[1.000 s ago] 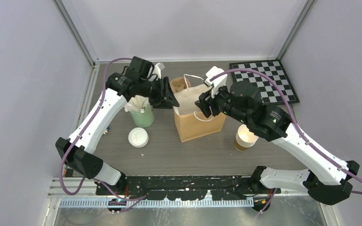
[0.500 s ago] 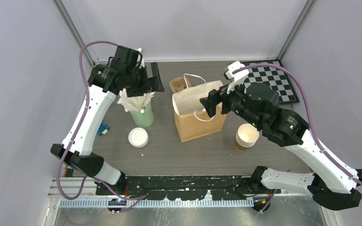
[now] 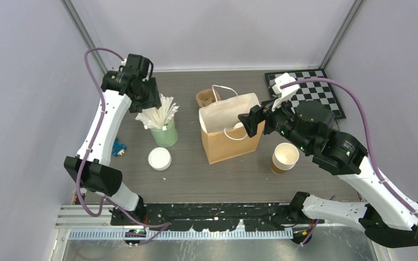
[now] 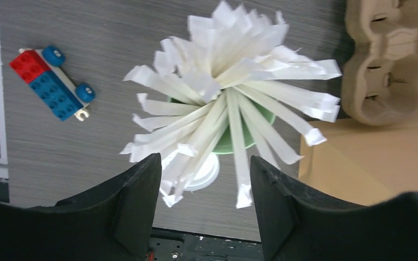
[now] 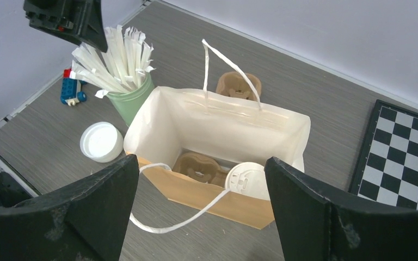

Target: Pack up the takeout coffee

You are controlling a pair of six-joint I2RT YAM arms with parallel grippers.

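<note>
The takeout coffee [image 5: 249,180], a cup with a white lid, stands inside the brown paper bag [image 5: 217,125], at its near right corner beside a pulp cup carrier [image 5: 198,166]. The bag [image 3: 231,142] stands open mid-table with its white handles loose. My right gripper [image 3: 250,122] is open and empty, above the bag's right rim; in its wrist view its jaws [image 5: 201,162] frame the bag's mouth. My left gripper [image 3: 148,98] is open and empty, high over the straw cup at the left, apart from the bag; its wrist view [image 4: 204,160] looks straight down on the straws.
A green cup of wrapped straws [image 3: 163,128] stands left of the bag, with loose white lids [image 3: 159,159] in front. A stack of lidless brown cups [image 3: 284,157] stands right of the bag. A spare pulp carrier [image 3: 207,98], a chessboard [image 3: 305,98] and a toy block car [image 3: 118,149] lie around.
My left gripper swung left and back, from the bag's left rim to above the straws. My right gripper drew back up and to the right from the bag's mouth.
</note>
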